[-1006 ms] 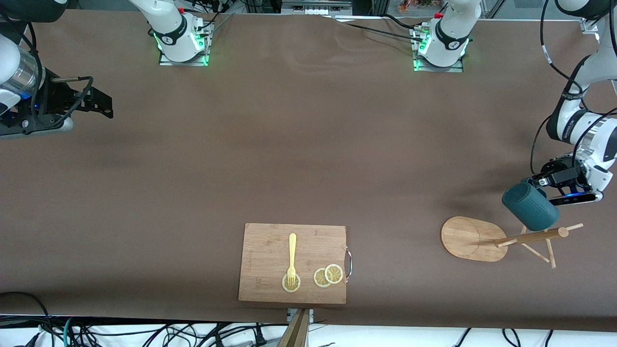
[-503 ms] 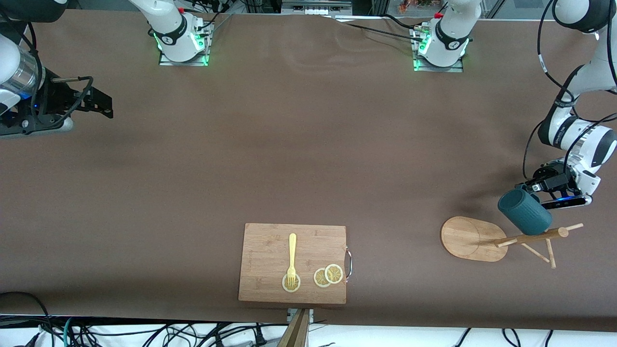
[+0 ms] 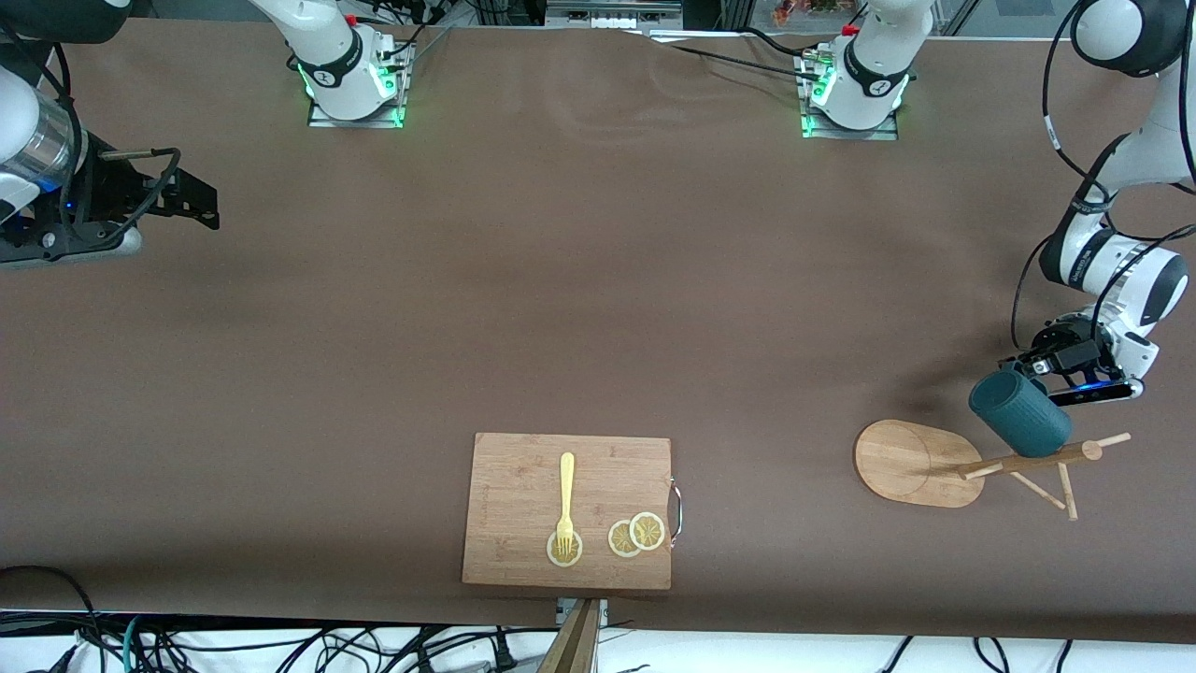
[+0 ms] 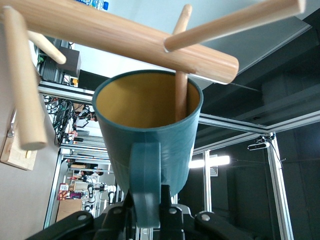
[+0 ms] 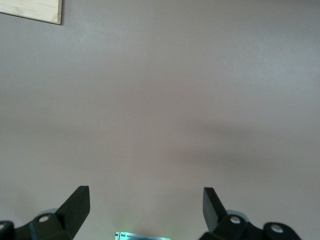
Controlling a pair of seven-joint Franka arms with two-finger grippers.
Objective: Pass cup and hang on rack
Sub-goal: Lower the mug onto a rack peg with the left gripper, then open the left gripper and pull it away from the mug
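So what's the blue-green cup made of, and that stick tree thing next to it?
The cup looks like glazed ceramic, maybe plastic: dark teal ribbed outside, smooth yellowish-tan inside. The left end effector grips its handle. The mug rack looks like unpainted light wood, with visible grain on its base and round dowel pegs.

cup (image 3: 1020,422): ribbed, matt teal | rack (image 3: 920,463): smooth light wood | table (image 3: 561,280): matt brown covering

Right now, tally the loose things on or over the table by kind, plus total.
Cup: 1, held by the left gripper
Rack: 1
Cutting board: 1
Fork: 1
Lemon slices: 3
Total: 7
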